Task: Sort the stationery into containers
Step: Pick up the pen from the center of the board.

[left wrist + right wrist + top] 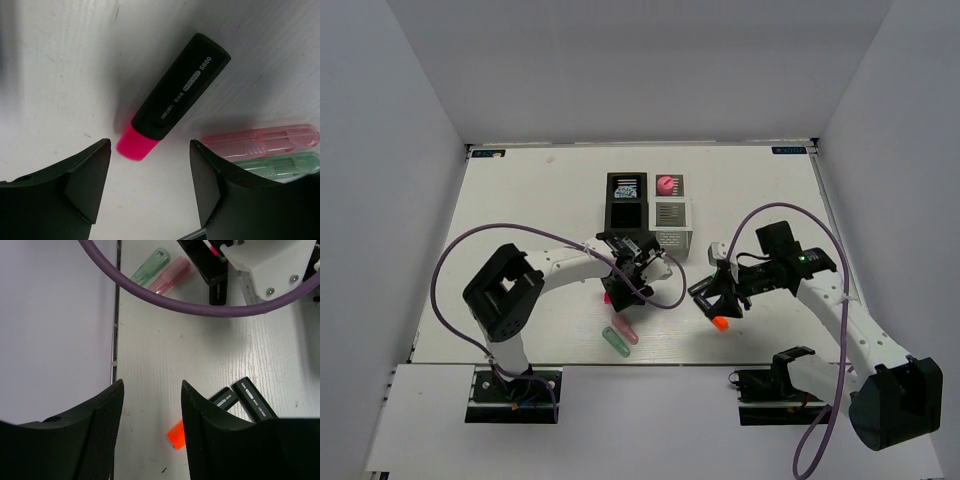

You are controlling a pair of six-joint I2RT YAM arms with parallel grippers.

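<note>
My left gripper (620, 283) is open and empty, low over the black marker with the pink cap (175, 97). That cap (135, 145) lies just ahead of the gap between my fingers (85, 180). The pink capsule (262, 141) and the green capsule (277, 166) lie side by side beside it, near the table's front (620, 336). My right gripper (720, 298) is open and empty over a marker's orange cap (176, 435). Two black marker bodies (257, 400) lie beside its right finger, which hides their other ends. The black container (625, 212) holds the blue roll (625, 187). The white container (671, 222) holds a pink item (666, 185).
The two containers stand side by side at the middle back. A purple cable (165, 297) arcs across the right wrist view, with the left arm's white wrist (270, 265) behind it. The table's front edge (116, 340) runs close to my right gripper.
</note>
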